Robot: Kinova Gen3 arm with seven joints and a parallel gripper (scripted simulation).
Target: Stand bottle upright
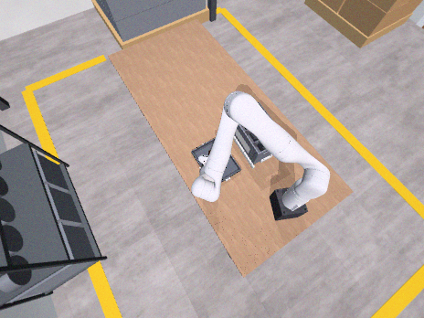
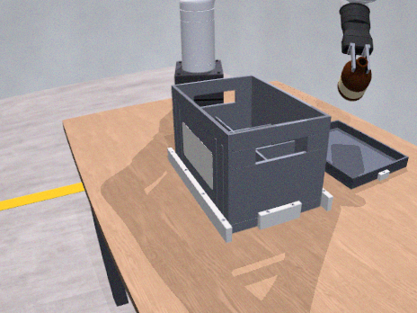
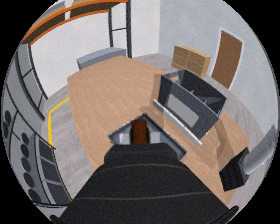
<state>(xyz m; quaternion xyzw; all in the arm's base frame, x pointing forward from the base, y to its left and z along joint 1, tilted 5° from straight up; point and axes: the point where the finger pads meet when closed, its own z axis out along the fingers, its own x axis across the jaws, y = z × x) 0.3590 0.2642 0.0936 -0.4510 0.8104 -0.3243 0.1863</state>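
Note:
My gripper (image 2: 360, 59) is shut on the neck of a brown bottle (image 2: 354, 81) with a pale band near its base. The bottle hangs below the fingers, high above the dark grey tray (image 2: 360, 153), base down and slightly tilted. In the wrist view the bottle (image 3: 140, 132) shows just below my fingers with the tray under it. In the top view the arm's wrist (image 1: 206, 185) covers the gripper and bottle, and the tray is partly hidden under the arm. The dark grey crate (image 2: 250, 145) stands on the wooden table beside the tray.
The crate (image 1: 250, 143) has inner dividers and white stops (image 2: 198, 192) along its base. The arm's base (image 2: 199, 71) stands behind the crate. The table edge (image 2: 96, 212) runs along the left. Shelving (image 1: 37, 216) and boxes (image 1: 365, 3) stand off the table.

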